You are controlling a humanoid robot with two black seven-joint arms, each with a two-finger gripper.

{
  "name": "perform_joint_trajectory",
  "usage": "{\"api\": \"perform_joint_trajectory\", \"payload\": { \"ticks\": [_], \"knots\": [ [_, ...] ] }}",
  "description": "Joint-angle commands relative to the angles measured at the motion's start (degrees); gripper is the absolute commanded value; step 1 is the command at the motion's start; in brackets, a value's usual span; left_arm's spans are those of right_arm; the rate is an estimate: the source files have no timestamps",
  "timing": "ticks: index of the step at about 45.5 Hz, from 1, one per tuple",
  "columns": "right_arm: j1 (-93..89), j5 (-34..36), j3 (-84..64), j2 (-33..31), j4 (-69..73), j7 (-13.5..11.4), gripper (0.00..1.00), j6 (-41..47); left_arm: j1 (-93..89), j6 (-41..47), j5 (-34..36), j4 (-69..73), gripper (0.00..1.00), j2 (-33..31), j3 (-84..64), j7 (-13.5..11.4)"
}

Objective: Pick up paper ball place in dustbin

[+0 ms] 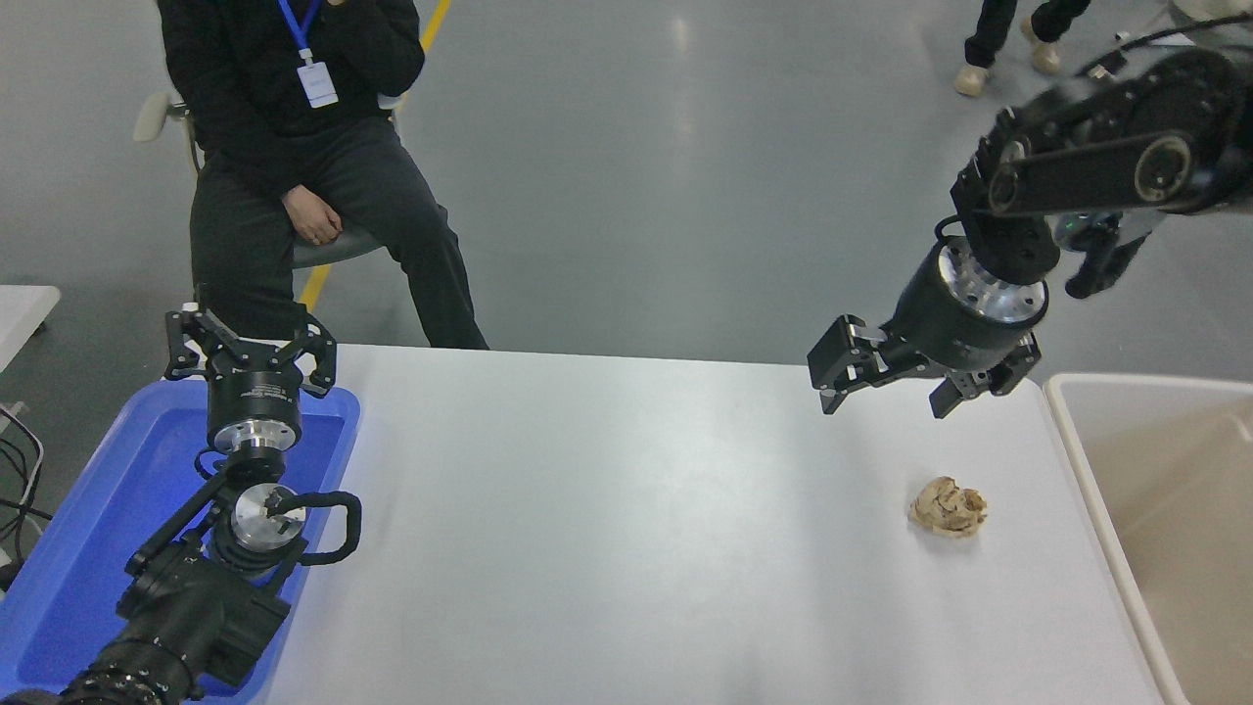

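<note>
Paper ball (948, 506) beside dustbin (1075, 460), unlabelled.

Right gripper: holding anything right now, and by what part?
Nothing held. The right gripper is open above the table; the paper ball lies untouched below it.

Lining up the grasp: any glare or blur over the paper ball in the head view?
Head view: paper ball sharp, creases readable, soft shadow beneath; white table shows a mild sheen mid-surface, away from the ball; right gripper open, slight motion blur.
</note>
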Motion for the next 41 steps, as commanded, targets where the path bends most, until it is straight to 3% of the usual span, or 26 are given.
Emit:
{"api": "perform_joint_trajectory", "payload": {
  "ticks": [1,10,17,26,41],
  "knots": [
    [-16.4,-14.3,9.9,-6.1,-14.1,0.0,1.00,0.3,0.0,0.0,0.0,0.0,0.99,0.0,0.0,0.0],
    [-29.1,-25.8,18.6,-7.1,-24.2,0.1,1.00,0.0,0.0,0.0,0.0,0.0,0.99,0.0,0.0,0.0],
    [-36.0,-27.0,19.7,-6.7,-31.5,1.0,1.00,-0.6,0.0,0.0,0.0,0.0,0.99,0.0,0.0,0.0],
    [-42.8,-28.7,20.0,-5.4,-39.0,6.0,1.00,-2.2,0.0,0.0,0.0,0.0,0.99,0.0,0.0,0.0],
    [-48.7,-28.6,20.1,-3.6,-40.6,7.7,1.00,-8.7,0.0,0.0,0.0,0.0,0.99,0.0,0.0,0.0]
  ]
}}
